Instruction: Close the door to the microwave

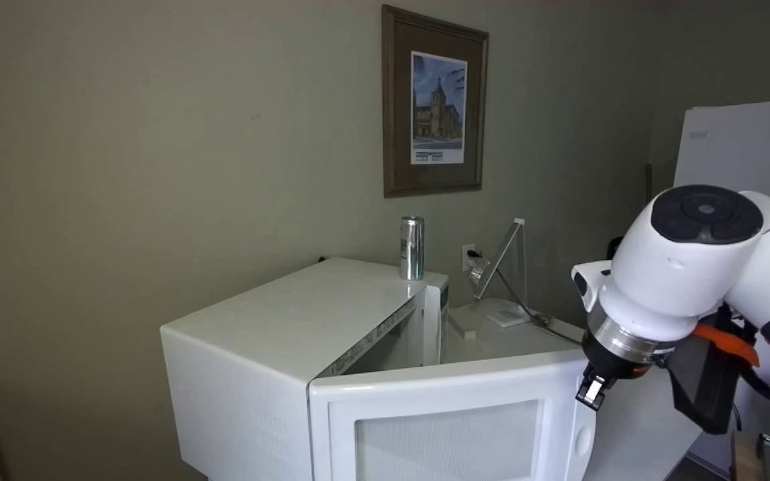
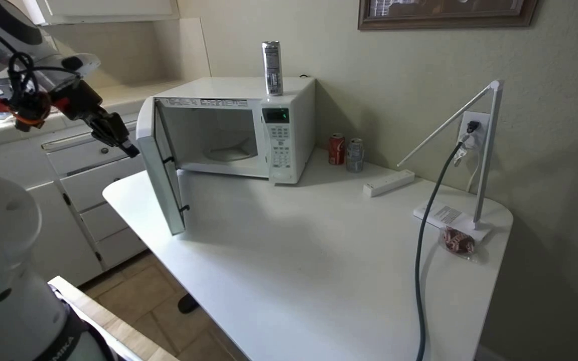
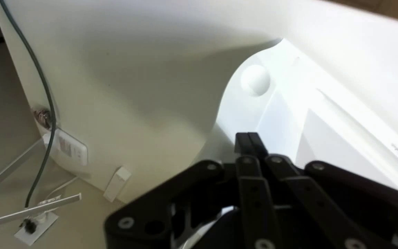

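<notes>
Okay, so the door isn't closed yet: it's swung wide, just beside the tips of the gripper, and pretty much the whole closing swing is left to be done. In the wrist view the two fingers are pressed together with nothing pinched between them, which would suit a shove better than a grab. The microwave is placed on the far side of the door from the gripper, with its turntable exposed in an exterior view. As for what's done, the gripper is lined up by the outer face, near the top of the free edge, so a push could be given from the proper side. Whether the door is touched can't be told, honestly, since the gap is too tight to read. Next up, a sweep toward the microwave would be called for, probably carried on until the hooks on the door's inner side are seated. Also, a tall can is perched on the microwave, well apart from the gripper, and could be toppled by a slam.
</notes>
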Motion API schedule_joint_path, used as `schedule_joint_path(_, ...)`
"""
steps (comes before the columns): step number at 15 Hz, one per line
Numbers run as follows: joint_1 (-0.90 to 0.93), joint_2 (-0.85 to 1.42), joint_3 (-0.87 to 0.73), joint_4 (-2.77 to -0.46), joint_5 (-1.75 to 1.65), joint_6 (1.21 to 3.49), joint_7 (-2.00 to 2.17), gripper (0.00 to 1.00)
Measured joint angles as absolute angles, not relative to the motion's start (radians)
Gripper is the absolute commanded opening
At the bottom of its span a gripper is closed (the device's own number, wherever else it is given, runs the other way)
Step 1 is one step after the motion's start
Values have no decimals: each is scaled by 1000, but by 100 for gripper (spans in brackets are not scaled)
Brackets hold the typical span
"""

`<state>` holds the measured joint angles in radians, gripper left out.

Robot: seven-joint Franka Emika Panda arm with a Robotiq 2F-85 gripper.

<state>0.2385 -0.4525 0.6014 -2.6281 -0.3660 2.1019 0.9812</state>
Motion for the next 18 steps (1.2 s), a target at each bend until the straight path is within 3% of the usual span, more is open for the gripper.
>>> schedule_joint_path(9, 141, -437, 625, -2727, -861, 2295, 1326, 1)
schedule_joint_path(18, 153, -438, 603, -2733, -888, 2302, 1343, 0)
